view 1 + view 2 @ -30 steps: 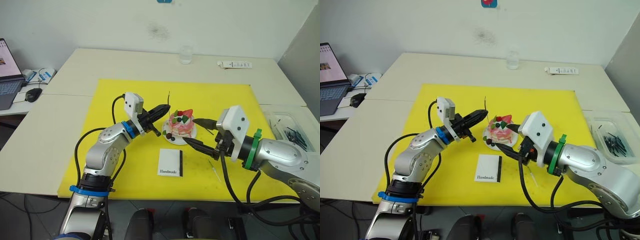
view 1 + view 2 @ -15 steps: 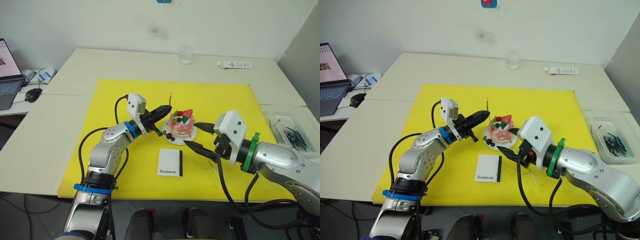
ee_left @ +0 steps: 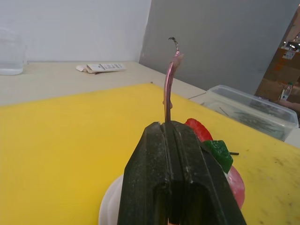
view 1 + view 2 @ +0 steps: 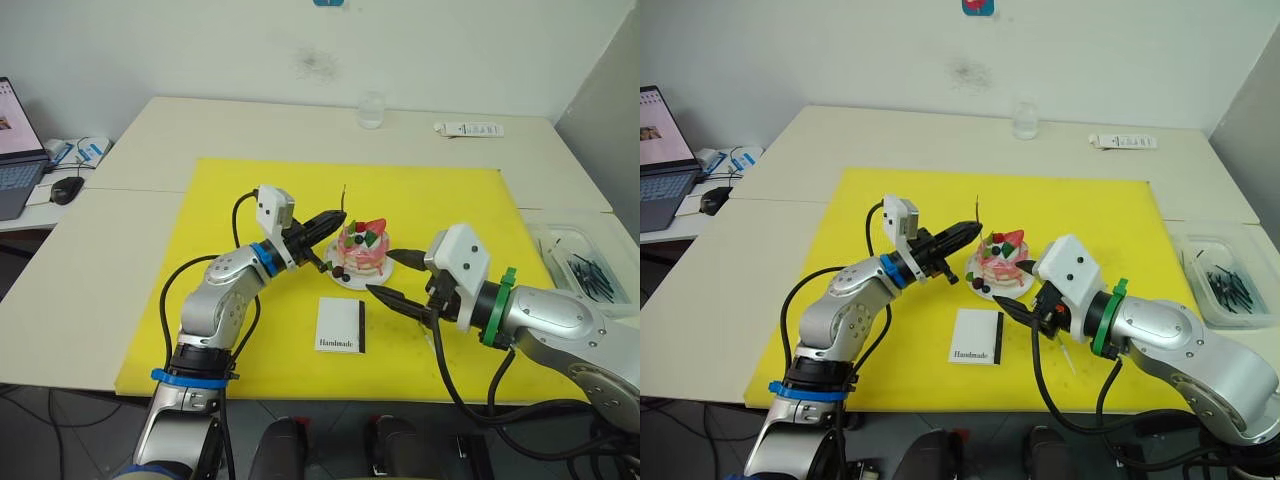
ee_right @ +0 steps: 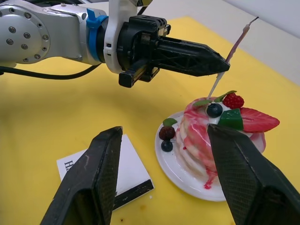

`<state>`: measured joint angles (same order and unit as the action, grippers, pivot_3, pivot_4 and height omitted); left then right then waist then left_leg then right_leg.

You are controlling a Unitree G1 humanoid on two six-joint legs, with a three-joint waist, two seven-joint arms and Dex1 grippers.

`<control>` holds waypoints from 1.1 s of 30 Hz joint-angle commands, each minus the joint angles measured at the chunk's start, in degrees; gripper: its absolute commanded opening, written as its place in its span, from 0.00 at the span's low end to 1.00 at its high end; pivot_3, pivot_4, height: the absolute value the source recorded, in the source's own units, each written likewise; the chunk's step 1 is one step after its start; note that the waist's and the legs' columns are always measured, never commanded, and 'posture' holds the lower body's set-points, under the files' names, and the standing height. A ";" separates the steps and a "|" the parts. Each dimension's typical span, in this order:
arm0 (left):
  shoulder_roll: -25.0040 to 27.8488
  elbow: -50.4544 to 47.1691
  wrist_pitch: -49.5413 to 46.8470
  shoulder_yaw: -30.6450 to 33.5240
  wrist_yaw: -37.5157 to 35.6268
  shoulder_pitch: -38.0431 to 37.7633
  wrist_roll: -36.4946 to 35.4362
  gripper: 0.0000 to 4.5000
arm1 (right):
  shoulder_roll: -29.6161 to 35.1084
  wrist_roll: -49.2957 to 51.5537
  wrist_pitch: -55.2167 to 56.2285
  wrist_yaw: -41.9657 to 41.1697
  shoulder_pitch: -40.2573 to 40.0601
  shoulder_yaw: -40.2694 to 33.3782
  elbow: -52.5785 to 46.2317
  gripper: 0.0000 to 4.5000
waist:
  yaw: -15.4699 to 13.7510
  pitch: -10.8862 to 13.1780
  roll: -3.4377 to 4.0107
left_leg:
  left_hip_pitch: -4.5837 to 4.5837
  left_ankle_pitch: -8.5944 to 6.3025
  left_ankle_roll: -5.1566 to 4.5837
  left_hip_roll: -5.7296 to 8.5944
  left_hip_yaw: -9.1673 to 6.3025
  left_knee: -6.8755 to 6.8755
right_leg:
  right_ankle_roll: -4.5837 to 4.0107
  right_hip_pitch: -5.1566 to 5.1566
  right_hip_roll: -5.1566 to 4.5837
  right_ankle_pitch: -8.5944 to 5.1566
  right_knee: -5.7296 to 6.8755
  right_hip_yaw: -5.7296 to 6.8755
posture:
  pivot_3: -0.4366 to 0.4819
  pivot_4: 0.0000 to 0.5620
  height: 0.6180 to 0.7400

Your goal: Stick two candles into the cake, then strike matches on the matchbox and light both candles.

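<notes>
Left wrist view: candle in left hand.

"Handmade" on the matchbox

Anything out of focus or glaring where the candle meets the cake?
Left wrist view: the left tool's black fingers and the thin pale candle are sharp, background soft. Right wrist view: the small round pink cake is crisp, no glare; the right tool's near fingers slightly soft.

Pink cake with red strawberry, white plate, bright yellow mat, white matchbox edged black, pale pink candle.
</notes>
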<state>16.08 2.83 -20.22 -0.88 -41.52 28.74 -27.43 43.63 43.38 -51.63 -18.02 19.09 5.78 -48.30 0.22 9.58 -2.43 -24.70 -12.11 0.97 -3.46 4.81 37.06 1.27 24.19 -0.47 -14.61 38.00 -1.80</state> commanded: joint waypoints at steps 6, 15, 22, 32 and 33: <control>-1.89 2.26 5.98 -0.78 -1.21 -2.99 3.06 0.00 | -0.54 -1.74 0.68 -0.36 -0.45 -1.70 -2.20 0.66 | 0.00 -0.01 0.00 | 0.01 0.00 0.00 0.00 0.00 0.02 | 0.00 -0.01 0.00 0.00 0.02 0.00 | 0.48 0.27 0.89; -2.80 4.95 10.18 -1.92 -1.32 -4.58 5.24 0.00 | -1.44 -6.46 2.16 -0.53 -1.64 -1.58 -1.81 0.66 | 0.00 -0.07 0.01 | 0.08 0.00 0.00 0.00 0.00 0.04 | 0.01 -0.07 0.00 0.01 0.06 -0.01 | 0.48 0.27 0.89; -3.38 3.57 7.45 0.69 1.15 -3.45 2.69 0.00 | -2.95 -7.74 2.40 -0.53 -2.25 -2.19 -1.44 0.66 | 0.01 -0.08 0.01 | 0.09 0.00 0.00 0.00 0.00 0.06 | 0.02 -0.08 0.01 0.02 0.07 -0.01 | 0.48 0.27 0.89; 0.44 -5.43 2.69 6.10 4.22 -4.69 -0.04 0.66 | -4.10 -9.52 3.39 -1.31 -3.35 -3.17 -1.52 0.67 | 0.13 -0.08 0.01 | 0.09 0.00 0.00 -0.07 0.00 0.05 | 0.03 -0.05 0.07 0.02 0.09 -0.02 | 0.48 0.27 0.89; 1.11 -6.50 2.07 6.64 4.45 -4.70 -0.36 0.74 | -4.12 -10.00 3.88 -1.32 -3.61 -3.33 -1.55 0.67 | 0.13 -0.08 0.01 | 0.09 0.00 0.00 -0.07 -0.02 0.04 | 0.03 -0.06 0.08 0.02 0.09 0.00 | 0.48 0.27 0.89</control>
<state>16.46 0.30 -17.55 4.47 -37.65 23.78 -26.53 39.78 34.50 -49.63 -18.94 15.85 4.17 -48.46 0.35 9.51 -2.41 -24.61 -12.11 0.97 -3.53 4.78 37.11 1.30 24.13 -0.39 -14.59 38.09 -1.79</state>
